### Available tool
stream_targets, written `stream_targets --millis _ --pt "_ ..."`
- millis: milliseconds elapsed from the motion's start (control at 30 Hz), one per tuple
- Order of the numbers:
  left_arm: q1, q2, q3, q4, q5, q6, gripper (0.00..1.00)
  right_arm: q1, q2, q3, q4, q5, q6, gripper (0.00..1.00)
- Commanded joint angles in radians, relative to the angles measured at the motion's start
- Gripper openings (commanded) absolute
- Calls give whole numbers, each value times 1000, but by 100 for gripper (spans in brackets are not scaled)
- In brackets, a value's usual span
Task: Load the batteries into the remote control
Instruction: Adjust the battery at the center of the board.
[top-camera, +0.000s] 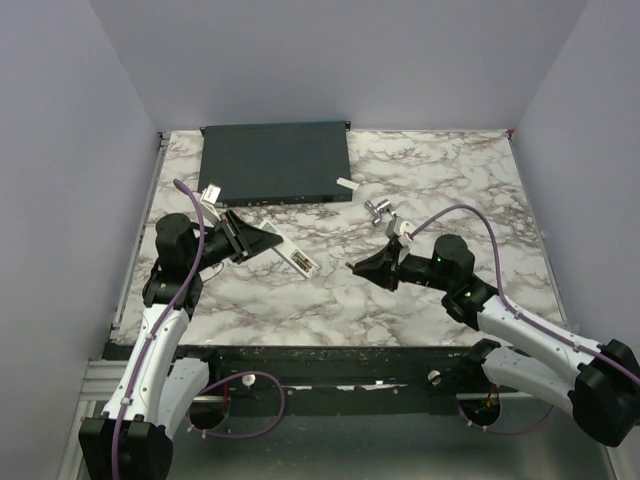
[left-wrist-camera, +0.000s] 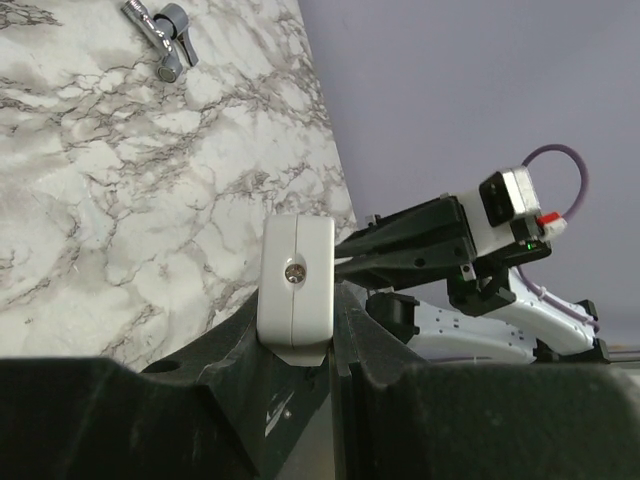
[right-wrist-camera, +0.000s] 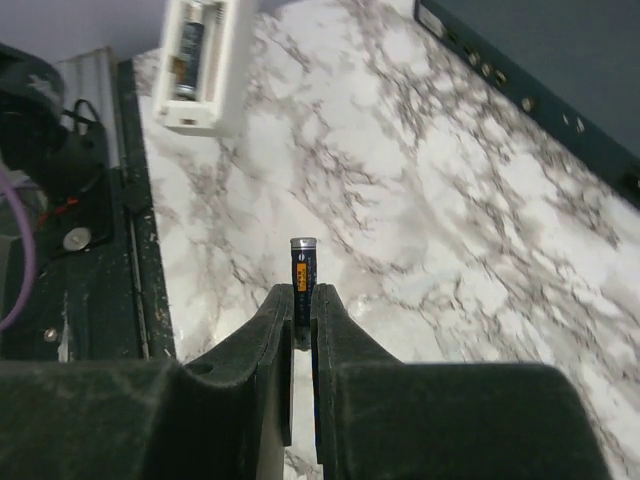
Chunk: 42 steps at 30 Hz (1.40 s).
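Batteries, two: battery (right-wrist-camera: 302, 268) and battery (right-wrist-camera: 190, 48). One remote (top-camera: 298, 257). One box (top-camera: 275, 163). One metal clamp (top-camera: 376, 209). One white strip (top-camera: 345, 183). One table (top-camera: 450, 290). Grippers, two: left gripper (top-camera: 268, 240), right gripper (top-camera: 352, 265). Arms, two: left arm (top-camera: 160, 340), right arm (top-camera: 530, 335).

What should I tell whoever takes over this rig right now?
Left gripper: shut on one end of the remote control, battery compartment open and facing up.
Right gripper: shut on the second battery, apart from the remote.
Done: the first battery appears seated.
Left: insert the held battery, then refit the cover, possibly the small white piece beside the dark box.
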Motion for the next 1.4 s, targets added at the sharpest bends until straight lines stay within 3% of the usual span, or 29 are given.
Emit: stream_targets --millis 0,133,300,500,733,1367 --pt "5 9 12 19 9 7 0 4 92 57 -244 190 27 1" --pt "6 21 16 27 17 -4 0 6 168 58 -187 191 33 1" --pt "6 14 23 9 2 13 0 28 288 140 -268 159 -42 3" --pt "5 13 22 10 -1 12 0 82 418 186 -248 228 -56 4" --pt "6 -1 23 -19 -18 26 0 152 532 139 -107 341 -28 6" --pt "6 -7 9 -8 -15 22 0 183 608 174 -168 377 -57 32"
